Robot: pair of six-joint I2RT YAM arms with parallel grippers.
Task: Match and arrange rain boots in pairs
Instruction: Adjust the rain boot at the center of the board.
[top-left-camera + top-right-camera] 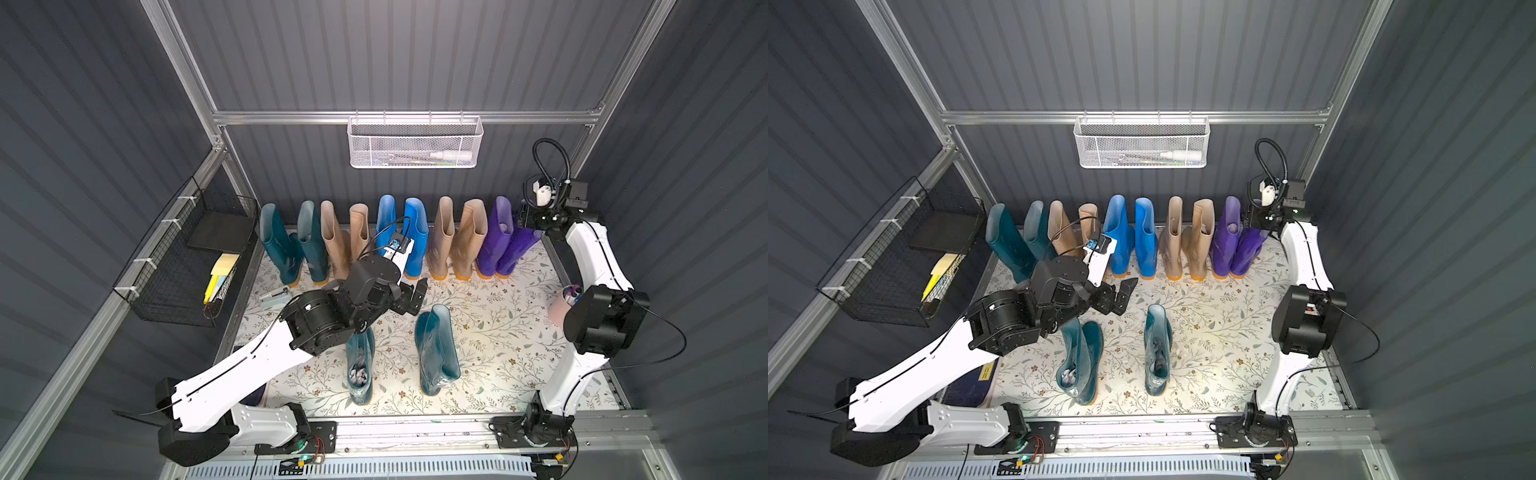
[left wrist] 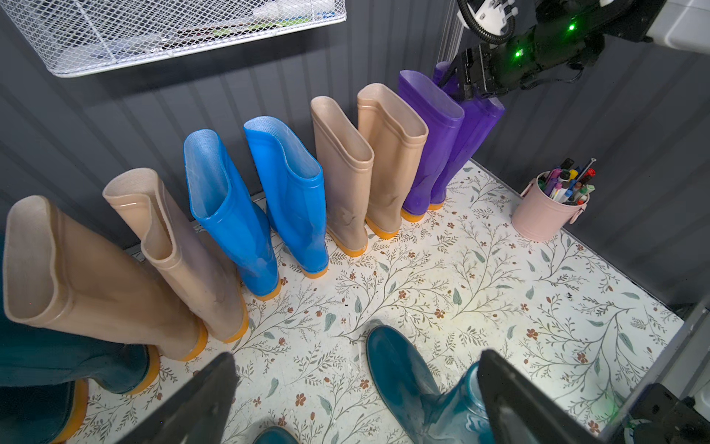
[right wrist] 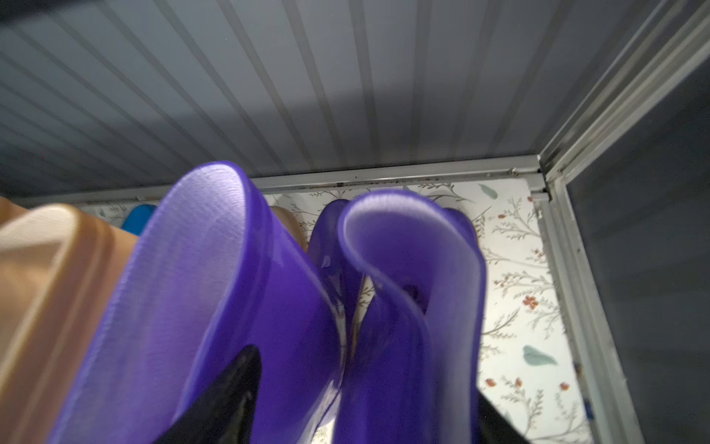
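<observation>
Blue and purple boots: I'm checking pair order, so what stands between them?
Two beige boots stand upright there, side by side, seen in both top views.

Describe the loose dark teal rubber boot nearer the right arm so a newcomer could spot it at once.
Find the row of tall glossy rubber boots against the back wall. In front of it, on the floral mat, stand two loose ones. Yours is the dark teal boot nearer the right arm, fully in the open; its teal twin is partly covered by the left arm.
</observation>
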